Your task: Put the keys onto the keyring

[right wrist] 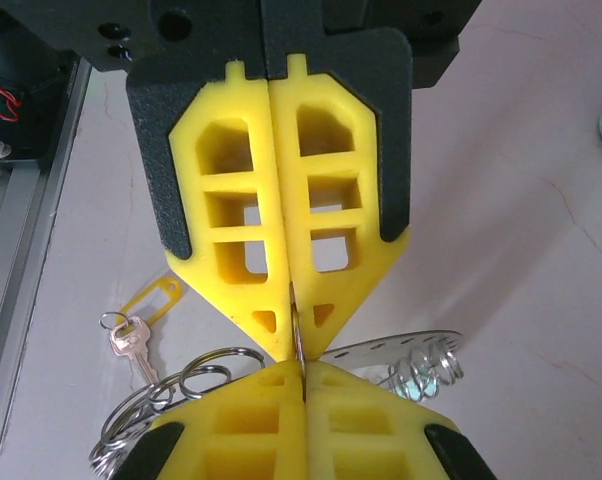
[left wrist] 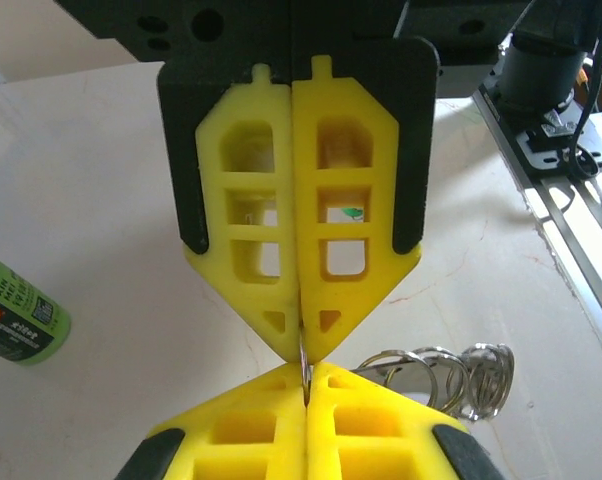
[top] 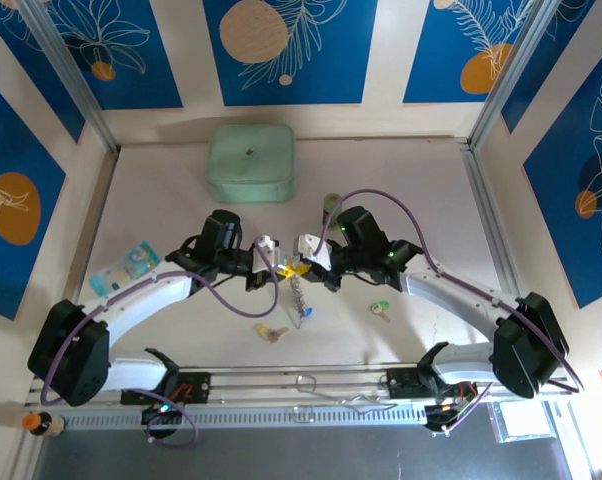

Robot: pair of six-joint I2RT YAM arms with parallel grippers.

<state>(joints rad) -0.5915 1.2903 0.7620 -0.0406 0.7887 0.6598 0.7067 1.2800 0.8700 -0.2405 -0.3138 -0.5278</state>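
Centre frame, my left tool [top: 280,267] and right tool [top: 310,264] both clench the keyring [top: 297,291]. I judge it light, stiff and slippery, best pinched beside its opening.

Much of the keyring [right wrist: 421,368] behind the right fingers [right wrist: 226,290]

White left arm [top: 146,292] and right arm [top: 451,300] with black joints, each trailing a purple cable [top: 376,193]. The left gripper [left wrist: 303,352] and right gripper [right wrist: 296,352] bear yellow latticed fingers [left wrist: 246,230] in black grainy mounts
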